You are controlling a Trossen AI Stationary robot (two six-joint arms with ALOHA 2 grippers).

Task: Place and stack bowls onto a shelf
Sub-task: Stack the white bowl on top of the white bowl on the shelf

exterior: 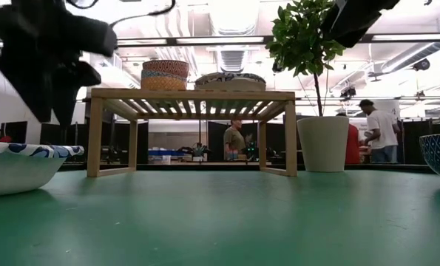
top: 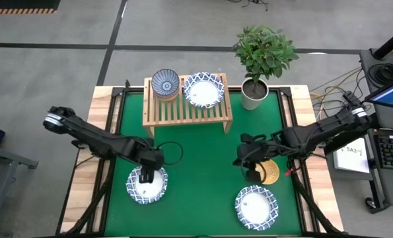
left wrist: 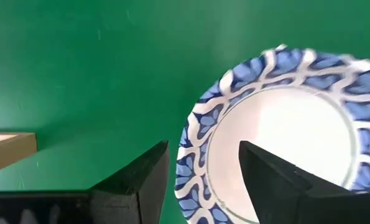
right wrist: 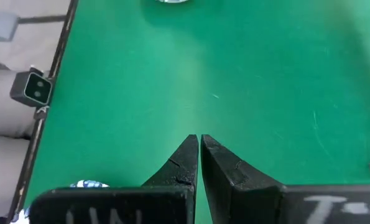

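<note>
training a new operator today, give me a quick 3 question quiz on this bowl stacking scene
1. True or false: the shelf already carries bowls.
2. Which gripper has its fingers above a bowl's rim? A) left gripper B) right gripper C) neither
3. Fill in: the potted plant stands beside the shelf's ____ end, in the high view.

Key
1. True: a small patterned bowl and a wide blue-rimmed bowl sit on top.
2. A: its open fingers are above the rim of the near-left bowl; the right gripper is shut above bare mat.
3. right
</note>
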